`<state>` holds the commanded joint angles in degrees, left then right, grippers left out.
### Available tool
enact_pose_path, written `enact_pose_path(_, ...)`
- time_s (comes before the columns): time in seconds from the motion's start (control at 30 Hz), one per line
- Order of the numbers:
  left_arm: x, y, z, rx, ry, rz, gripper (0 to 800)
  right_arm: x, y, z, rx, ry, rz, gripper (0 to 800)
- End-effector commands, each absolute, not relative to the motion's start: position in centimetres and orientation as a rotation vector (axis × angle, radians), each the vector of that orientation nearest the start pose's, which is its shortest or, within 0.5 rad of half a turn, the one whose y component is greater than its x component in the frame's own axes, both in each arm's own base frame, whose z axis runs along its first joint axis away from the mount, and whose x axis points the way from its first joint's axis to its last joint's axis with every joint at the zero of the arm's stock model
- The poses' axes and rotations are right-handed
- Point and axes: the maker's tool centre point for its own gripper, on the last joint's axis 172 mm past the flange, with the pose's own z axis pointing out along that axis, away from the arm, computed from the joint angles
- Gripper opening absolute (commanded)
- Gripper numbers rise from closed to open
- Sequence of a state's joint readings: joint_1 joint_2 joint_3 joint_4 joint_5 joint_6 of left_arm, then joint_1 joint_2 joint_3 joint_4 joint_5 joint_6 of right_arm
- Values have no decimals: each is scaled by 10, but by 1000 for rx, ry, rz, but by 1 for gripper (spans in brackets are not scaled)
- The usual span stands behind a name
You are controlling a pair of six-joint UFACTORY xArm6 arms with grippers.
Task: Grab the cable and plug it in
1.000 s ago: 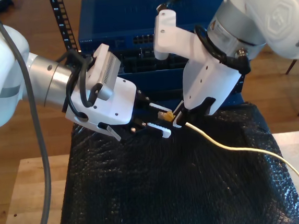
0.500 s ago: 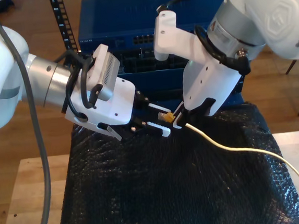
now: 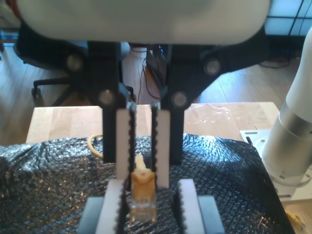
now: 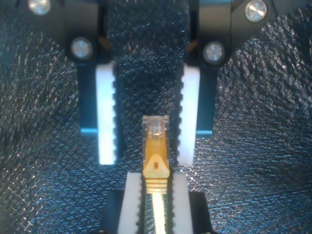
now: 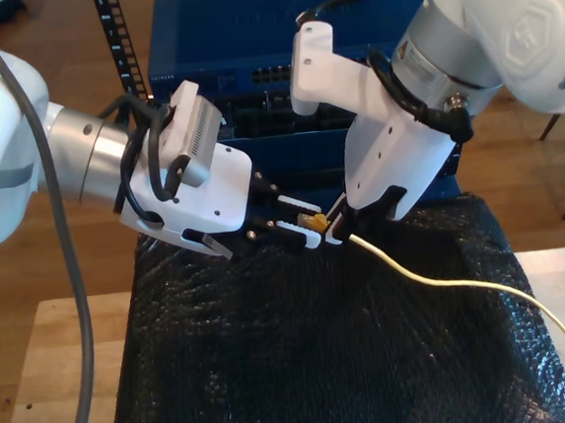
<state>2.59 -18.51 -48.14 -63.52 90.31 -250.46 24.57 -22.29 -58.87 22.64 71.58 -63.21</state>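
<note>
In the exterior view, my second tool (image 5: 309, 231) is reaching in from the left on a white arm with a grey metal wrist, over a black, quilted plastic mat (image 5: 306, 368) that is covering a pale wooden table (image 5: 69, 369). Its white, saw-toothed fingers are standing spread apart. The small clear plastic plug with a yellow boot (image 5: 311, 221) is sitting in the gap between them, and I cannot tell whether either finger is touching it.

The second wrist view is making this plainer. The plug (image 4: 155, 127) is pointing up between the wide-set pads of my second tool (image 4: 146, 158), with mat showing on either side of it. My first tool (image 4: 156, 178) is pinching the ribbed boot just behind the plug.

Further right in the exterior view, my first tool (image 5: 341, 228) is coming down from a bulky white arm. The long thin yellow network cable (image 5: 447, 281) is trailing from its tips across the mat toward the near right.

The first wrist view is looking the other way. My first tool (image 3: 143, 180) is pressing its narrow toothed pads close around the boot, my second tool (image 3: 148, 187) is flanking the plug (image 3: 143, 207), and a loop of cable (image 3: 95, 146) is lying on the mat beyond.

On the far side, a blue metal equipment box (image 5: 247, 36) is standing behind both arms.
</note>
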Motion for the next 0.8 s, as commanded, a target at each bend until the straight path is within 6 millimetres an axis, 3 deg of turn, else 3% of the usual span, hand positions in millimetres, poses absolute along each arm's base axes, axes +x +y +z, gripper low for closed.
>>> enact_pose_path(0.8, 337, -226, 349, 1447, -1509, 824, 141, 340, 253, 340, -2112, -1843, -404, 4)
